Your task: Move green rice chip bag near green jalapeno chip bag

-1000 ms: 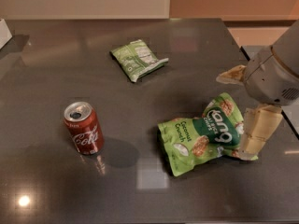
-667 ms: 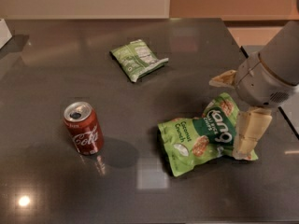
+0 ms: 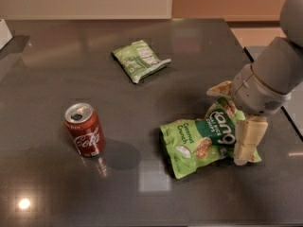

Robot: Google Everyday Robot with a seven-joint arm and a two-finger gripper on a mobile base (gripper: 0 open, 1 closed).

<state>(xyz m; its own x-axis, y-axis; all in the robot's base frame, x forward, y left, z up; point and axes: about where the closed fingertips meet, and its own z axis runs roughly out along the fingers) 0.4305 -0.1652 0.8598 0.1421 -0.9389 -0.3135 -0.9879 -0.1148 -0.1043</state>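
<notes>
The green rice chip bag [image 3: 199, 142] lies crinkled on the dark table, right of centre, with its "Coconut Crunch" print facing up. The gripper [image 3: 234, 115] is at the bag's right end, low over the table. Its two cream fingers [image 3: 247, 139] stand apart, one beyond the bag and one in front of it, so the bag's right end lies between them. The green jalapeno chip bag [image 3: 140, 60] lies flat further back, left of centre, well apart from the rice chip bag.
A red cola can [image 3: 84, 129] stands upright at the front left. The table's right edge [image 3: 265, 82] runs close behind the arm. A white object [image 3: 4, 32] sits at the far left edge.
The gripper has moved left and down, further over the right end of the rice chip bag. The bag, the can and the jalapeno bag have stayed in place.
</notes>
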